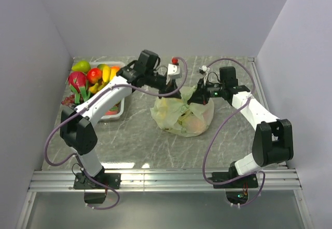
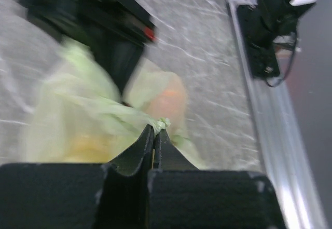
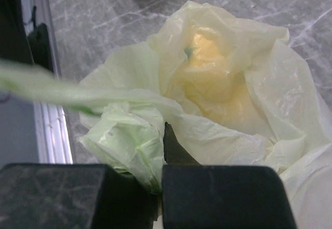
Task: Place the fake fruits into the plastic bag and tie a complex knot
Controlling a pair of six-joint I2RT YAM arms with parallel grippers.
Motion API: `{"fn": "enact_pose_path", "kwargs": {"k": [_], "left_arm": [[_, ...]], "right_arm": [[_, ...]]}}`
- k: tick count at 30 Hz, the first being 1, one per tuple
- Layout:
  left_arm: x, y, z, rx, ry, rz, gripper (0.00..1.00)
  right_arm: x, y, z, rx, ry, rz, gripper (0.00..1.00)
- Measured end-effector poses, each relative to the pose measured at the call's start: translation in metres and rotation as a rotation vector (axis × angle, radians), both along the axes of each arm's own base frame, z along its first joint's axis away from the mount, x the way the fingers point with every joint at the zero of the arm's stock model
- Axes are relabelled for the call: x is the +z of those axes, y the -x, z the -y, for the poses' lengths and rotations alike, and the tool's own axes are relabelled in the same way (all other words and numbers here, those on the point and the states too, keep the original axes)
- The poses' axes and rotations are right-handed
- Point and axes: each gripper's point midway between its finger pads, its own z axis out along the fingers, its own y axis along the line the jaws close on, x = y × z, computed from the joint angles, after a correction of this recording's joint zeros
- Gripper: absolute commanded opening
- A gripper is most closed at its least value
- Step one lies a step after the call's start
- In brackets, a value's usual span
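The pale-green plastic bag (image 1: pixel 182 116) sits mid-table with yellow and orange fruits showing through it. My left gripper (image 1: pixel 173 90) is shut on a thin twisted handle end (image 2: pixel 162 123) at the bag's upper left. My right gripper (image 1: pixel 198 97) is shut on a bunched handle (image 3: pixel 129 138) at the bag's upper right; a stretched strip of handle (image 3: pixel 62 89) runs off to the left. More fake fruits (image 1: pixel 92 78) lie in the tray at the far left: a pink dragonfruit (image 1: pixel 77 81), a red apple, bananas and a green fruit. I cannot make out a finished knot.
A white basket tray (image 1: pixel 115 111) holds the loose fruits at the back left, under my left arm. A small red-topped object (image 1: pixel 176 61) is part of my left wrist. An aluminium rail (image 1: pixel 166 179) runs along the near edge.
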Motion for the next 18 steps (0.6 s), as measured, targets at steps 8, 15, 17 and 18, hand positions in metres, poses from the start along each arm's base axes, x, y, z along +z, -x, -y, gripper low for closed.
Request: {"fn": "enact_pose_path", "kwargs": {"k": [8, 15, 17, 18], "left_arm": [[-0.075, 0.041, 0.017, 0.1, -0.13, -0.123, 0.0], [-0.106, 0.026, 0.05, 0.312, -0.191, -0.095, 0.0], [-0.123, 0.01, 0.051, 0.4, -0.212, -0.135, 0.0], [-0.13, 0.003, 0.051, 0.44, -0.215, -0.158, 0.0]], "right_arm": [[-0.002, 0.002, -0.005, -0.116, -0.059, -0.196, 0.0], [-0.007, 0.005, -0.004, -0.228, -0.094, -0.332, 0.0], [-0.008, 0.007, -0.002, -0.263, -0.102, -0.357, 0.0], [-0.011, 0.009, 0.0, -0.288, -0.103, -0.372, 0.0]]}}
